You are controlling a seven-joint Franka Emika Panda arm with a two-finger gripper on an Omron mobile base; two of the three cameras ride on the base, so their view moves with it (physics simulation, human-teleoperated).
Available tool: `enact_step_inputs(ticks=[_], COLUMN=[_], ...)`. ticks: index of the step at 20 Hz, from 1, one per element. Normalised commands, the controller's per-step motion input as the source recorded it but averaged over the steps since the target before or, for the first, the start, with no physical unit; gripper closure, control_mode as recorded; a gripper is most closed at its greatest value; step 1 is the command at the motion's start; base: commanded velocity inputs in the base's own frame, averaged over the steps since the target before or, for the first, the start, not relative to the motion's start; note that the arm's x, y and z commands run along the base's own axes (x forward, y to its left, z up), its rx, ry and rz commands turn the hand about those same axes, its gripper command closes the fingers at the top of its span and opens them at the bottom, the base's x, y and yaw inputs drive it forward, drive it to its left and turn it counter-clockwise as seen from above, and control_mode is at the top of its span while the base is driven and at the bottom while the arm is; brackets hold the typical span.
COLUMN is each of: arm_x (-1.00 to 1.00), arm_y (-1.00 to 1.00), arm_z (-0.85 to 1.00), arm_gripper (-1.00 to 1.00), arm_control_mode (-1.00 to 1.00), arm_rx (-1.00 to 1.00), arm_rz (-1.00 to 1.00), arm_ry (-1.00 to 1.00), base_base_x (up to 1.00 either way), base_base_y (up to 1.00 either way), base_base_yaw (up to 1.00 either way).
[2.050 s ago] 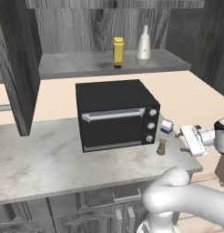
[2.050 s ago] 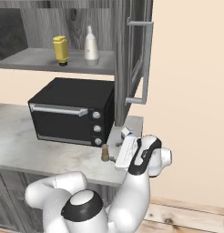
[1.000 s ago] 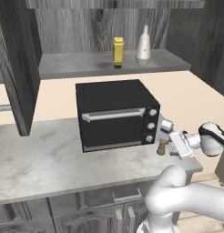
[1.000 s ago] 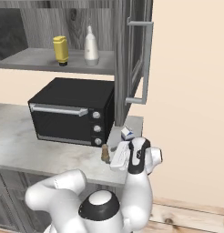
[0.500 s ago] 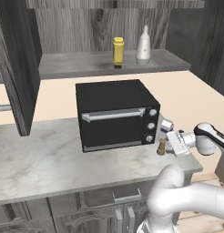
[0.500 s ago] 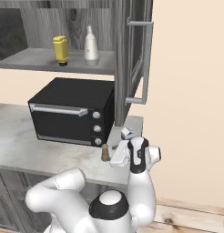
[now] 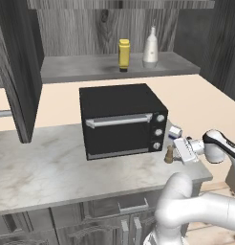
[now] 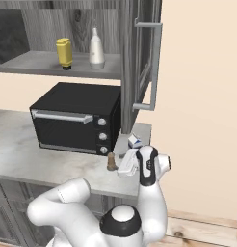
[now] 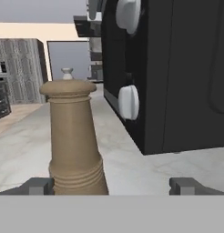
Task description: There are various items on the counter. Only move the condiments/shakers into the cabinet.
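We see our claw nearest to us, low over the right end of the grey marble surface, its jaws spread wide and empty. Just beyond it stands the small brown wooden shaker, upright on the surface and close to the toaster oven's lower right corner; in the hand view it rises beside the left fingertip rather than centred between the two, and we cannot tell whether it touches. A small blue-and-white box lies a little farther off, to be left alone. Behind the shaker sits the black toaster oven. Farthest, on the cabinet shelf, stand the yellow squeeze bottle and the white bottle. We judge the last shaker is being approached; next we should centre on it, then close.
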Motion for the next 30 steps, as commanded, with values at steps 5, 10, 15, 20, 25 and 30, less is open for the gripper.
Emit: enact_step_inputs(ticks=[5, 10, 15, 20, 25, 30], arm_x=[0.0, 0.0, 0.0, -0.07, 0.01, 0.0], arm_y=[0.2, 0.25, 0.05, -0.02, 0.0, 0.11], arm_z=[-0.04, -0.01, 0.0, 0.0, 0.0, 0.0], arm_gripper=[-1.0, -1.0, -1.0, -1.0, -1.0, -1.0], arm_control_mode=[-1.0, -1.0, -1.0, -1.0, -1.0, -1.0], arm_rx=[0.0, 0.0, 0.01, 0.0, 0.0, 0.0], arm_rz=[0.0, 0.0, 0.0, -0.09, -0.05, -0.03], arm_ry=[0.01, 0.01, 0.02, -0.01, 0.0, 0.09], base_base_x=[0.0, 0.0, 0.0, 0.0, 0.0, 0.0], base_base_y=[0.0, 0.0, 0.0, 0.0, 0.0, 0.0], base_base_yaw=[0.0, 0.0, 0.0, 0.0, 0.0, 0.0])
